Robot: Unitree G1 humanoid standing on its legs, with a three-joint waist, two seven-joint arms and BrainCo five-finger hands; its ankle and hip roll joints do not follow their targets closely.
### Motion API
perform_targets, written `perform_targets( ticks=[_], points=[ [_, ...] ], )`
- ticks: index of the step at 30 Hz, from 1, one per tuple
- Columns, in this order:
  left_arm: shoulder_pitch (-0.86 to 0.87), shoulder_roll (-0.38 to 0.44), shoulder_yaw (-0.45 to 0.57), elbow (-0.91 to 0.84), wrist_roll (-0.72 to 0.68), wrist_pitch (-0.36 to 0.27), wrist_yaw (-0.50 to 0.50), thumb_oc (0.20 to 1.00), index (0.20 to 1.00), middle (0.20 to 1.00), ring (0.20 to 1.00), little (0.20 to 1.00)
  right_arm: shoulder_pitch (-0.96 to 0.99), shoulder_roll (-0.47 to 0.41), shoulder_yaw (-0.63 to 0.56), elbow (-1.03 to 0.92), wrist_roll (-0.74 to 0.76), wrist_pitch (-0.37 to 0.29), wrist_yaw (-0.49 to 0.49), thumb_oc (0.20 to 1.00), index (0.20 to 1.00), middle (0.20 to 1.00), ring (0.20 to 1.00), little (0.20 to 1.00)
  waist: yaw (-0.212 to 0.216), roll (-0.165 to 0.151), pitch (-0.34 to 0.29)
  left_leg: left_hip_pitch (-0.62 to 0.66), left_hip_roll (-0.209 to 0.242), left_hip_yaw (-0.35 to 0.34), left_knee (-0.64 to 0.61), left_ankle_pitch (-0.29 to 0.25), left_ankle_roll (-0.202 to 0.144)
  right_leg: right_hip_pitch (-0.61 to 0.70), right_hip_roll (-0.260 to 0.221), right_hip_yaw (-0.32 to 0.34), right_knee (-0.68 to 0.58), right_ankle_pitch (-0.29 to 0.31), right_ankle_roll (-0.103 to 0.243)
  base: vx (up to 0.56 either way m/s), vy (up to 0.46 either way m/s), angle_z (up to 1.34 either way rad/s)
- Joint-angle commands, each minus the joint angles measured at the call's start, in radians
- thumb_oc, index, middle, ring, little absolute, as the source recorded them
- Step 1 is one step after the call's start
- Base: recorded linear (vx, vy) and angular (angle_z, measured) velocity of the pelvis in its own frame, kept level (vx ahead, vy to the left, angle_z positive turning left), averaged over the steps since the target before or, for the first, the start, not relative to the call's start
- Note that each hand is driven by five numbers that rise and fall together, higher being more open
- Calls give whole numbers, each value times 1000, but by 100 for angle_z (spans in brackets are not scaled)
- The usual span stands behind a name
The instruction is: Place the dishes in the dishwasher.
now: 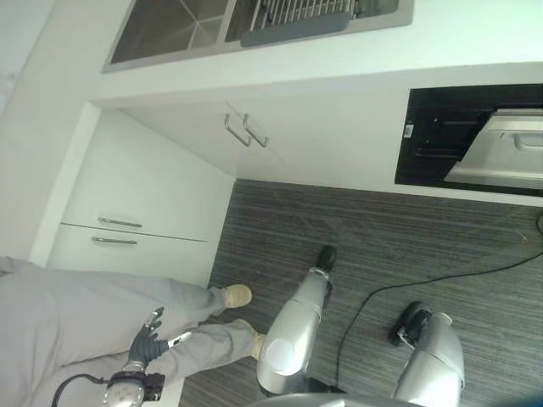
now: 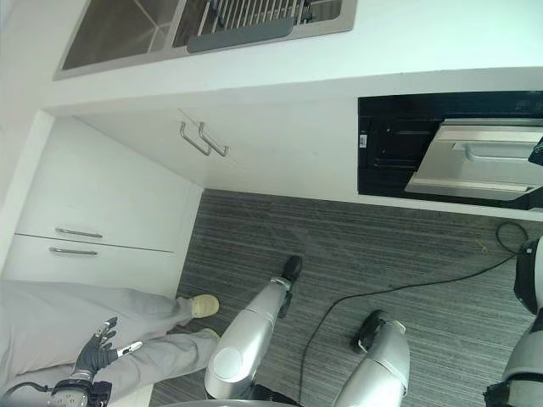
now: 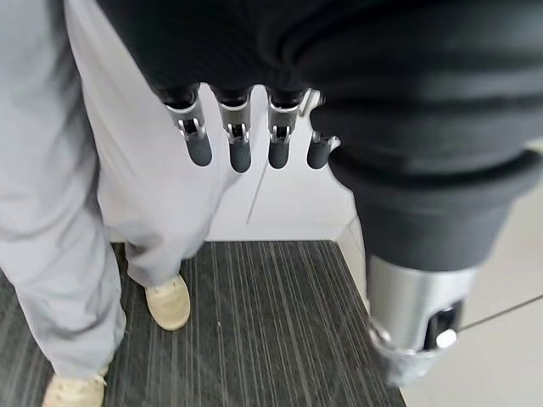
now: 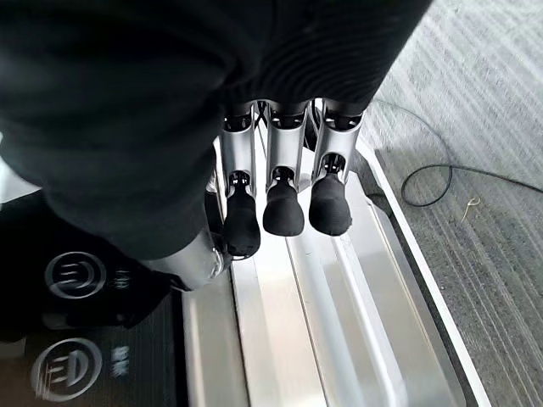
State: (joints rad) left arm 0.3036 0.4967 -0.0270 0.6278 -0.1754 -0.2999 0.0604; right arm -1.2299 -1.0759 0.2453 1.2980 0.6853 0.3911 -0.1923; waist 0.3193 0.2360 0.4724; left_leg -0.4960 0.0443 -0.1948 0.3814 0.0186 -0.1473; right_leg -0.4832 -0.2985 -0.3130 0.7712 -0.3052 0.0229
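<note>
Both eye views look down from the head, sharing the sink (image 1: 170, 30), cabinets (image 1: 144, 195) and dishwasher (image 2: 475, 157). The left wrist view looks past its fingers (image 3: 240, 146) at the floor (image 3: 263, 331); the right wrist view sits close above the dishwasher door (image 4: 339, 314).

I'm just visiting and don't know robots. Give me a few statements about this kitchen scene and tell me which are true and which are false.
1. The dishwasher door is partly open. True.
2. The right hand carries a plate. False: its curled fingers hold nothing, just above the door.
3. A person in grey trousers stands by the left hand. True.
4. The left hand grips a cup. False: its fingers hang relaxed, holding nothing.
5. The floor is white tile. False: it is dark and striped.
</note>
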Motion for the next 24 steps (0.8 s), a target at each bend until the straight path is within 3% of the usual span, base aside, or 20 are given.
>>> perform_targets(
  ticks=[1,2,3,6,10,13,15,18,20,21,22,23,24],
  points=[
    [11,89,46,34,23,-33,6,1000,1000,1000,1000,1000,83,18,-99,-215,42,-153,1,200,200,200,200,200,72,-67,-40,10,-38,70,-26,-50,61,115,25,-12,-117,-32,20,-41,-41,17],
    [3,92,47,24,20,-28,9,1000,1000,1000,1000,1000,184,49,-150,-254,52,-163,-8,200,200,200,200,200,69,-84,-39,17,-31,71,-37,-48,63,131,33,-17,-149,-19,24,-117,-17,12],
    [-4,86,52,12,27,-25,16,1000,1000,1000,1000,1000,327,99,-210,-306,67,-208,-5,200,200,200,200,200,57,-97,-34,16,-21,73,-55,-21,73,145,50,-30,-199,25,23,-121,-5,10],
    [-29,74,31,-2,7,-19,73,1000,1000,1000,1000,1000,569,270,-294,-408,80,-339,-12,200,200,200,200,200,33,-149,-22,38,-8,86,-77,-30,84,195,86,-22,-316,79,40,-68,5,-5],
    [-75,54,-8,12,-2,-46,143,1000,1000,1000,1000,1000,686,409,-299,-418,75,-509,-1,200,200,200,200,200,4,-208,-19,65,-1,116,-106,-51,90,263,117,-4,-460,134,66,-27,88,-23],
    [-104,37,-19,10,-19,-59,181,1000,1000,1000,1000,1000,794,560,-267,-429,22,-621,7,200,200,200,200,200,-16,-254,-26,78,1,131,-110,-72,101,294,124,18,-526,170,84,31,123,-9],
    [-110,16,-27,18,-35,-75,189,1000,1000,1000,1000,1000,841,620,-250,-429,14,-661,2,200,200,200,200,200,-37,-272,-37,89,1,139,-119,-81,105,309,122,31,-565,193,96,24,224,-4],
    [-124,-27,-59,57,-43,-118,204,1000,1000,1000,1000,1000,904,673,-245,-387,-9,-665,56,200,200,200,200,200,-61,-295,-57,114,-3,156,-134,-100,108,342,107,53,-630,225,115,40,256,-14],
    [-133,-50,-71,93,-57,-156,208,1000,1000,1000,1000,1000,926,696,-235,-337,-106,-673,77,200,200,200,200,200,-64,-322,-77,139,-2,169,-148,-115,108,381,95,58,-681,247,128,82,213,-12],
    [-138,-65,-70,116,-81,-162,181,1000,1000,1000,1000,1000,940,707,-216,-302,-99,-657,98,253,253,253,253,253,-62,-339,-86,149,-1,174,-153,-120,107,399,87,58,-701,261,135,131,242,-13],
    [-145,-86,-71,157,-69,-180,153,1000,1000,1000,1000,1000,967,740,-223,-233,-80,-664,141,551,551,551,551,551,-59,-364,-106,168,0,171,-156,-133,110,420,81,65,-713,278,140,149,186,-22],
    [-145,-92,-74,171,-55,-179,145,1000,1000,1000,1000,1000,982,752,-226,-215,-57,-663,144,934,934,934,934,934,-59,-372,-115,178,-1,166,-160,-135,111,427,78,67,-714,285,141,231,169,-20],
    [-138,-115,-82,210,-70,-121,136,1000,1000,1000,1000,1000,1018,783,-235,-201,-36,-664,179,1000,1000,1000,1000,1000,-67,-386,-139,206,-3,157,-177,-140,120,439,74,78,-712,298,142,222,149,-12]
  ],
)
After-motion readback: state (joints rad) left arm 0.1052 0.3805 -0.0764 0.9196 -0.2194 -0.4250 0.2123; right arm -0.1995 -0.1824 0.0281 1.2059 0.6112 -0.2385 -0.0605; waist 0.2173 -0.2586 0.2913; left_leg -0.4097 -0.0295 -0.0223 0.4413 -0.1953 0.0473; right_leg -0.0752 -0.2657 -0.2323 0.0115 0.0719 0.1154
